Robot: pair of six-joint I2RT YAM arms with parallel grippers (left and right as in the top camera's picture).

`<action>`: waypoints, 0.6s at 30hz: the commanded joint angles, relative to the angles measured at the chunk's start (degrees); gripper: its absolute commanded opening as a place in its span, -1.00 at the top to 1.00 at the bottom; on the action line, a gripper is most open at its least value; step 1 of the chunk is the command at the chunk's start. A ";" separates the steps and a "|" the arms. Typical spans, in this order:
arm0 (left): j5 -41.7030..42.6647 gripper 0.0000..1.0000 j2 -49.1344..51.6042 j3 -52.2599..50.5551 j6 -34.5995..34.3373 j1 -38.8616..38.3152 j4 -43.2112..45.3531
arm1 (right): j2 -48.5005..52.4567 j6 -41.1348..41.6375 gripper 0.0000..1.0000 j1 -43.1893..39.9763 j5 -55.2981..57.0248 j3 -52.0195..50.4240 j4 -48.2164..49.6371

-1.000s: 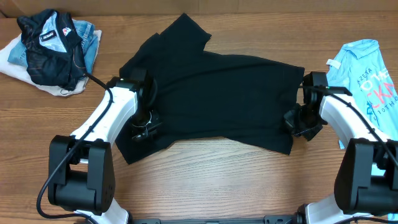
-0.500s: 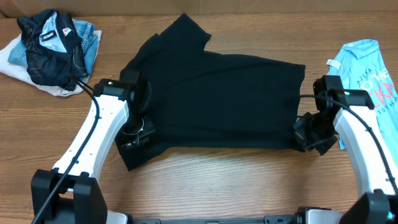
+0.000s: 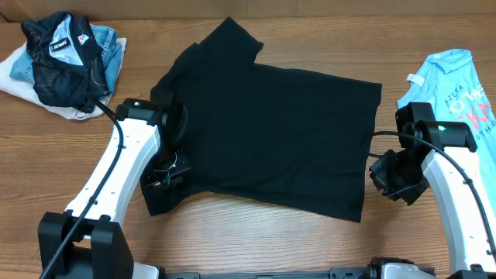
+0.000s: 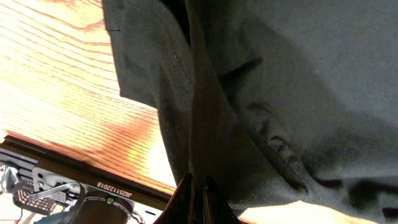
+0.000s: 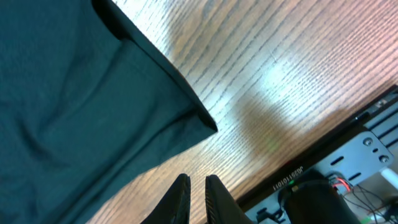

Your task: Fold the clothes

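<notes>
The black T-shirt lies spread across the middle of the wooden table, one sleeve pointing to the far side. My left gripper is shut on a fold of the shirt's near left part. In the left wrist view the dark cloth runs up from between the left gripper's closed fingertips. My right gripper sits just off the shirt's right edge, over bare wood. In the right wrist view the right gripper is open by a narrow gap with only wood showing through it. The shirt's corner lies flat ahead of it.
A dark jacket with a white-and-red patch lies heaped on other garments at the far left. A light blue T-shirt with pink lettering lies at the far right. The arm bases and a black rail stand along the table's near edge.
My right gripper has let go of the shirt's right edge and drawn back to the right. The near hem has dropped flat and spread toward the front. The left gripper has shifted slightly, still gripping.
</notes>
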 commanded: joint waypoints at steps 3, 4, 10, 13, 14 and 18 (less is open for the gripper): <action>1.53 0.92 -1.31 1.03 2.58 -0.31 0.11 | -0.70 1.62 0.72 -0.13 0.76 -0.57 1.11; 1.51 0.92 -1.31 1.03 2.64 -0.31 0.28 | -0.70 1.60 0.69 -0.07 0.76 -0.72 1.11; 1.53 0.91 -1.31 1.01 3.04 -0.31 1.49 | -0.70 1.20 0.34 -0.07 -2.01 -5.64 2.19; 1.55 0.92 -1.31 1.01 3.02 -0.31 2.08 | -0.70 1.18 0.27 -0.07 -5.64 -11.56 7.21; 1.55 0.92 -1.31 1.01 3.08 -0.31 2.23 | -0.70 1.16 0.20 -0.07 -7.10 -13.16 8.94; 1.55 0.92 -1.31 1.01 4.04 -0.31 2.29 | -0.63 -0.59 -0.27 -0.07 -11.82 -17.81 15.89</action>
